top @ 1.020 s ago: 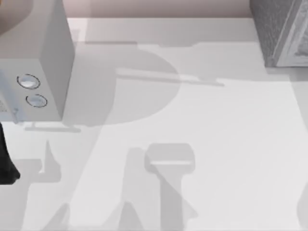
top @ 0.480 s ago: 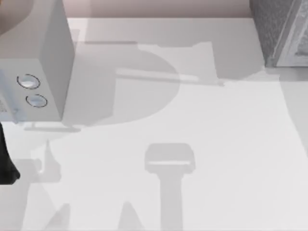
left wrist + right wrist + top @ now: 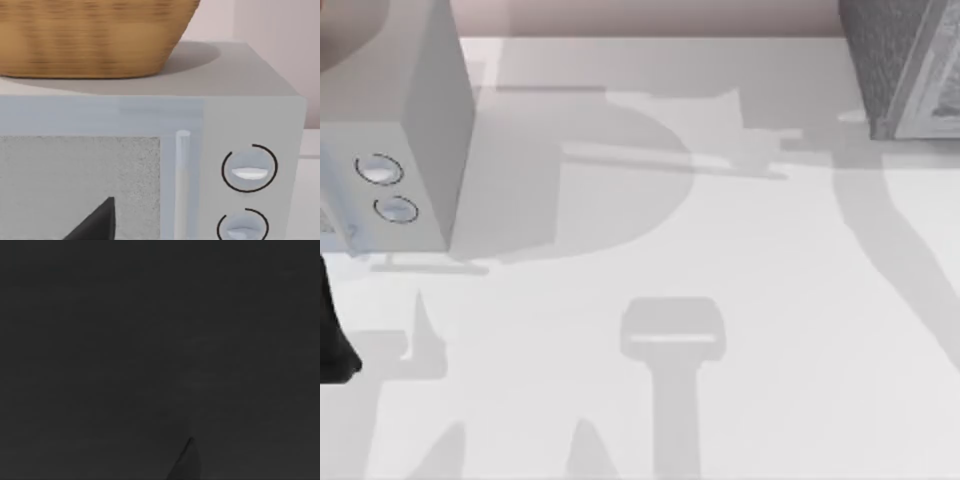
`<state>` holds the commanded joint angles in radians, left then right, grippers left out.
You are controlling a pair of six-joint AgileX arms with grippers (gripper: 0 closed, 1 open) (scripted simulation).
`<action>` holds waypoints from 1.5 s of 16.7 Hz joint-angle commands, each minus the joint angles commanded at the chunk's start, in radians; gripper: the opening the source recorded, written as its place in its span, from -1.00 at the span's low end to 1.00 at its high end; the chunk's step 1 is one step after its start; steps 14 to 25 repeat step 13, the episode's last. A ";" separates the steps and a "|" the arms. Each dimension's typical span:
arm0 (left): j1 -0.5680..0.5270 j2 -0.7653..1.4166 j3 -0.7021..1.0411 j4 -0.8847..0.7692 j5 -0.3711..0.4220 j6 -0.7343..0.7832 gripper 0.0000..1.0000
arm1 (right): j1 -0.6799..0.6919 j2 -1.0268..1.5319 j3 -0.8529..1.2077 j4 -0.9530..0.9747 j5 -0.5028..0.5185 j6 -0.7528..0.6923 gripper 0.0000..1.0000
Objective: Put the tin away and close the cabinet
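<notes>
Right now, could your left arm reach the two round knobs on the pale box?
Probably yes. My left arm sits at the table's left edge, just in front of the pale grey box, and its wrist camera faces the two dials with nothing between.

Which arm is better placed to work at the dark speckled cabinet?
Probably the right. The cabinet stands at the far right corner of the table, while the left arm is at the left edge beside the pale box with dials. The right wrist view is dark.
</notes>
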<state>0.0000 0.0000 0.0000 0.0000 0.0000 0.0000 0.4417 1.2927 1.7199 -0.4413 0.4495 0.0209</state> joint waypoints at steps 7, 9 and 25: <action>0.000 0.000 0.000 0.000 0.000 0.000 1.00 | -0.039 0.016 0.031 0.006 -0.005 -0.010 1.00; 0.000 0.000 0.000 0.000 0.000 0.000 1.00 | -0.067 0.068 0.066 0.021 -0.032 -0.010 1.00; 0.000 0.000 0.000 0.000 0.000 0.000 1.00 | -0.103 0.131 0.110 0.040 -0.066 -0.009 1.00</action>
